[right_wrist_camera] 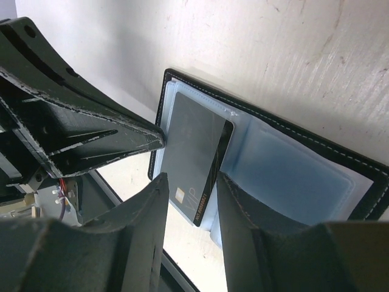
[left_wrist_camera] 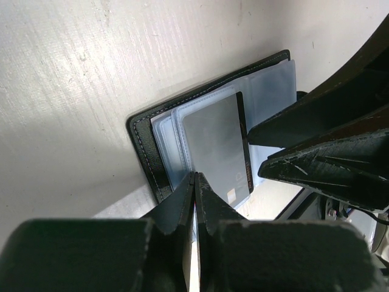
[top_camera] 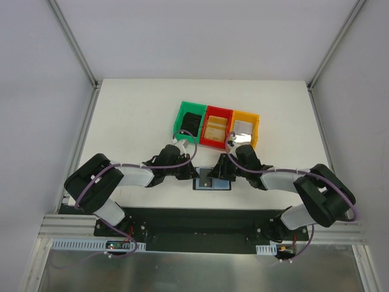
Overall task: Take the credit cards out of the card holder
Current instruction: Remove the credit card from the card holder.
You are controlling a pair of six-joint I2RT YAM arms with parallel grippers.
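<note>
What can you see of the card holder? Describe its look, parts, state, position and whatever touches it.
The card holder is a small black wallet, leather-like, with pale stitching round its rim, lying open and flat on the white table. Inside are clear bluish plastic sleeves. A dark grey card with a chip sticks partly out of one. The shut left end effector meets the card's edge; the open right end effector straddles the card's end.
</note>
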